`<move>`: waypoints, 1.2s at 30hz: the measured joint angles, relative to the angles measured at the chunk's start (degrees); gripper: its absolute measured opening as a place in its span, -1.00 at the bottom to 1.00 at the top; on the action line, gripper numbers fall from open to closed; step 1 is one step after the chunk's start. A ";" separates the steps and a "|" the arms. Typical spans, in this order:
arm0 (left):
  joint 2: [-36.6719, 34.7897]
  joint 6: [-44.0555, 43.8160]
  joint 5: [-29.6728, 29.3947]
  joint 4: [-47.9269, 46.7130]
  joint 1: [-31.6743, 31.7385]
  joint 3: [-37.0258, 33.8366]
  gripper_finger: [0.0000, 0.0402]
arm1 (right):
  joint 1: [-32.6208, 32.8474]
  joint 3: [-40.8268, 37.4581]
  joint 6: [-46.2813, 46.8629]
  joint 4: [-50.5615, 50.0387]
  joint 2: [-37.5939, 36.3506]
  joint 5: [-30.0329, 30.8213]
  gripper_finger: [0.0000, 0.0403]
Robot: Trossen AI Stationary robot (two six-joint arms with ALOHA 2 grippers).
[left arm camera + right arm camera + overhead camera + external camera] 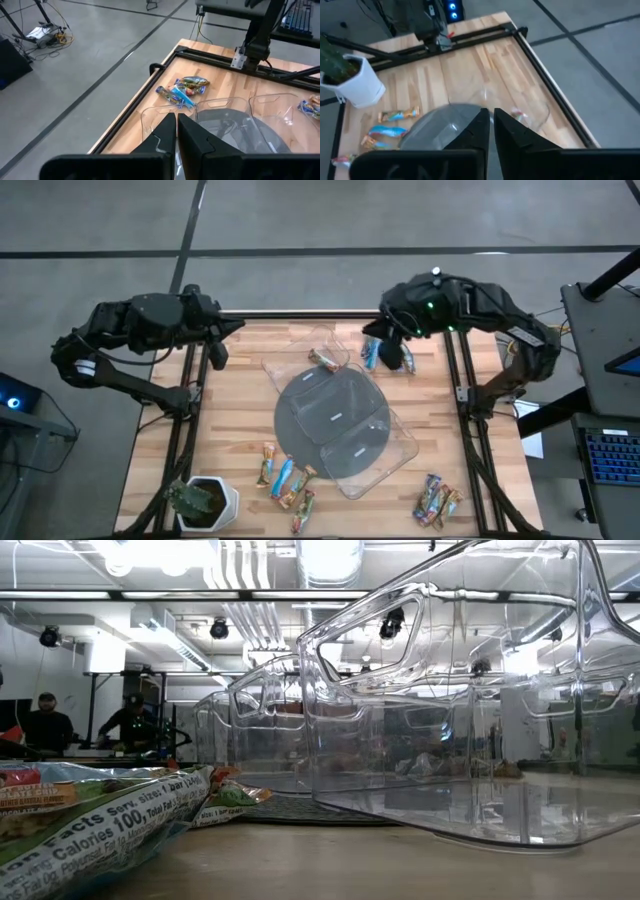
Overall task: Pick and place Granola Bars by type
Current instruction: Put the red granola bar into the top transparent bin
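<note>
I take the grey disc (325, 415) at the middle of the worktop (240, 400) as my landmark. Three clear plastic trays (370, 450) overlap it. My left gripper (177, 131) sits off the disc's far-left side, above the worktop's edge, fingers pressed together and holding nothing. My right gripper (490, 125) is off the disc's far-right side, fingers also pressed together; I see no bar between them.

The Granola Bars lie scattered around the disc. One orange-brown bar (325, 360) rests in the tray at the disc's far edge. A group of about four bars lies just beyond the disc on the far right, under my right arm. A near-left cluster (285, 480) lies by the disc's near edge, close to the white-potted plant (205, 502). Another heap of bars (436, 500) sits at the near right corner, well apart from the disc.
</note>
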 joint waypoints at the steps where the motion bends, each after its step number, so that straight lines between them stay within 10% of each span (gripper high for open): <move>1: -0.04 -0.03 0.45 0.68 0.01 -0.27 -1.00 | 0.41 -1.63 0.64 0.04 -1.01 0.67 -0.94; 24: 6.39 0.44 13.83 6.03 -2.23 -0.12 -1.00 | 7.96 -30.25 6.69 18.37 -23.38 4.59 -0.96; 36: 11.39 -8.45 34.46 7.35 -3.67 1.43 -0.92 | 7.92 -32.72 6.96 18.50 -24.48 4.71 -0.96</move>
